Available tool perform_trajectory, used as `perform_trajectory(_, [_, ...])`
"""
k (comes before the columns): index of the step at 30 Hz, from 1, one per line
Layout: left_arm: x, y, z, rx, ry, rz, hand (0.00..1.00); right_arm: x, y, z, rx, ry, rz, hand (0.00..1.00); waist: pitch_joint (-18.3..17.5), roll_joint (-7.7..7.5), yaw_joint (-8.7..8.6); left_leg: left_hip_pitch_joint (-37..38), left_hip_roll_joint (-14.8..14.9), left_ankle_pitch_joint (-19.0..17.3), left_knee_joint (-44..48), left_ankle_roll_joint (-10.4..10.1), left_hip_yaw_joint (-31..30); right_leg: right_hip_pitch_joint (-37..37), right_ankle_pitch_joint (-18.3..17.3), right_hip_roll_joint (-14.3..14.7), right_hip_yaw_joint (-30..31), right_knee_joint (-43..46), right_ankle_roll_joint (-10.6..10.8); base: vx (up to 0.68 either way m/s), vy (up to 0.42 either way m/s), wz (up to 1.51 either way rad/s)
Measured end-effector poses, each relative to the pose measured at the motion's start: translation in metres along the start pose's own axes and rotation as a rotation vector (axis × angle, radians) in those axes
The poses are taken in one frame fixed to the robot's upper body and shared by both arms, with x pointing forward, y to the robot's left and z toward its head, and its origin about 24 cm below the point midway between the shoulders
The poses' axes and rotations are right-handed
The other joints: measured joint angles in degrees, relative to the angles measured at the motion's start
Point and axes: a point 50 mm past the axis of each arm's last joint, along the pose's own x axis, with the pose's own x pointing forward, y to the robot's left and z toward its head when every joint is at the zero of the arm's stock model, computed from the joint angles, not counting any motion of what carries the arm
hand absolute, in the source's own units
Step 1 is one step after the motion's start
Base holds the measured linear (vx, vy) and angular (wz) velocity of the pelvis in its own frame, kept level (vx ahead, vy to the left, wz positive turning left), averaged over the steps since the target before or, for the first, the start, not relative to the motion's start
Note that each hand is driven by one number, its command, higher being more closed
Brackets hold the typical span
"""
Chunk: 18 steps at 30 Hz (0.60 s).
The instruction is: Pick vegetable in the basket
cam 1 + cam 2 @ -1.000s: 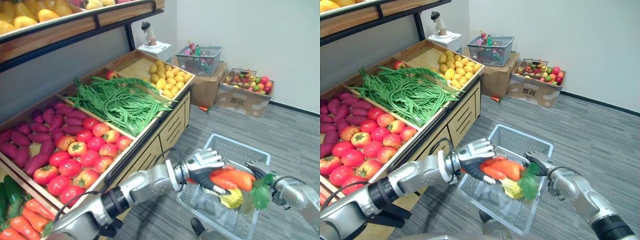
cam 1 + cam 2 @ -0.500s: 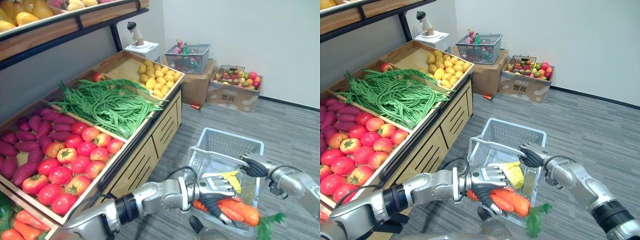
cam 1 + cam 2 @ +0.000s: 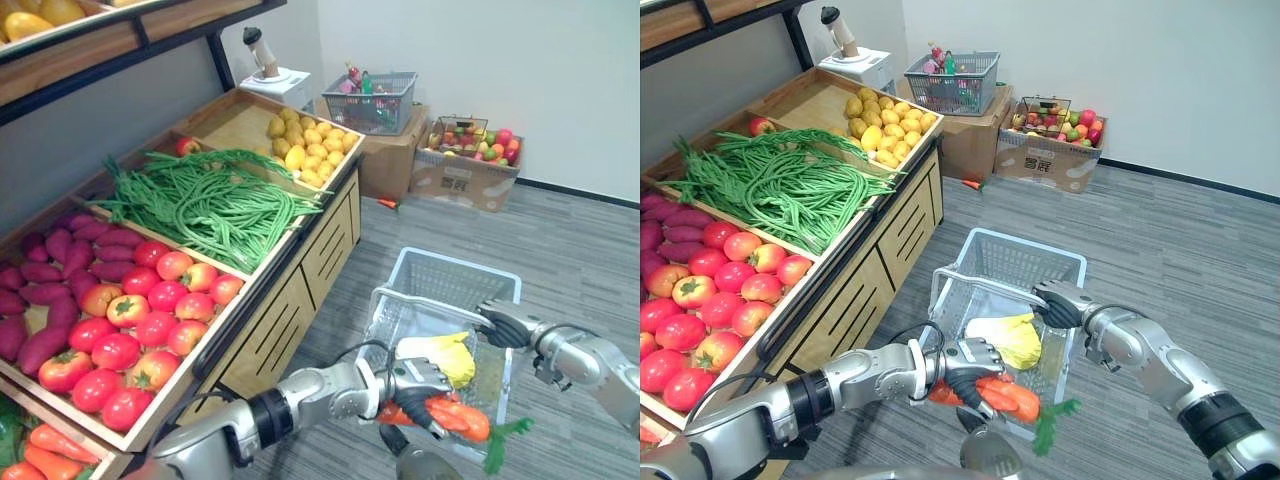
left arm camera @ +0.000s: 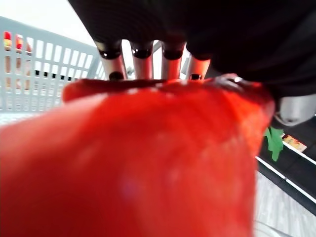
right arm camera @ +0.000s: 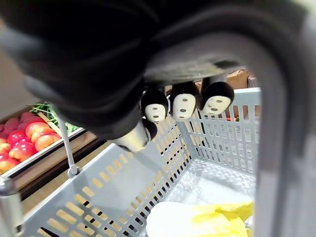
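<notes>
My left hand (image 3: 415,382) is shut on a bunch of orange carrots (image 3: 452,414) with green leaves (image 3: 500,444), holding it above the near end of the pale grey basket (image 3: 447,272). In the left wrist view the carrots lie under the fingers (image 4: 143,52). A yellow-white cabbage (image 3: 440,355) lies in the basket. My right hand (image 3: 1058,304) is shut on the basket's handle (image 5: 276,123) at its right rim. The cabbage (image 5: 197,222) also lies below that hand in the right wrist view.
A wooden produce stand (image 3: 300,290) on the left holds tomatoes (image 3: 140,325), green beans (image 3: 215,205), sweet potatoes (image 3: 60,275) and yellow fruit (image 3: 305,150). Carrots (image 3: 45,450) lie lower left. Boxes and a basket (image 3: 375,100) of goods stand by the far wall.
The camera has shifted. My left hand has come down toward the basket's near end with the carrots. My right hand keeps its hold on the handle.
</notes>
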Motion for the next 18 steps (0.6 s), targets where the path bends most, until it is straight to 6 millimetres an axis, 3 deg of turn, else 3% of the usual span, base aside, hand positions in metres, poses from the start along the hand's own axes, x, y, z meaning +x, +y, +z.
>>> perform_trajectory(2, [0.001, -0.002, -0.007, 0.008, 0.042, -0.004, 1.0, 0.001, -0.002, 0.002, -0.005, -0.008, 0.002, 1.0, 0.08, -0.12, -0.03, 0.18, -0.04, -0.05, 0.02, 0.06, 0.5, -0.08, 0.0, 0.05, 0.23, 0.0, 0.0, 0.01, 0.043, -0.08])
perform_trajectory(3, [0.002, -0.002, -0.011, 0.005, 0.061, -0.005, 0.0, 0.003, -0.003, 0.003, -0.011, -0.016, 0.003, 1.0, 0.13, -0.21, -0.02, 0.41, -0.08, -0.05, 0.03, 0.05, 1.05, -0.14, 0.0, 0.13, 0.49, 0.0, 0.0, 0.02, 0.043, -0.12])
perform_trajectory(10, [0.004, -0.005, -0.028, 0.025, 0.176, 0.017, 0.0, 0.007, -0.004, 0.013, -0.02, -0.063, 0.009, 1.0, 0.53, -0.77, -0.09, 1.77, -0.09, -0.05, -0.02, 0.04, 2.98, -0.08, 0.0, 0.82, 1.6, 0.01, 0.0, 0.01, 0.036, -0.11])
perform_trajectory(18, [0.007, -0.005, -0.032, 0.006, 0.216, 0.039, 0.0, 0.007, -0.004, 0.014, 0.002, -0.071, 0.007, 1.0, 0.94, -1.4, -0.04, 1.95, -0.1, -0.07, -0.1, -0.01, 3.23, 0.16, -0.01, 0.93, 1.76, 0.01, 0.01, 0.0, 0.009, -0.01])
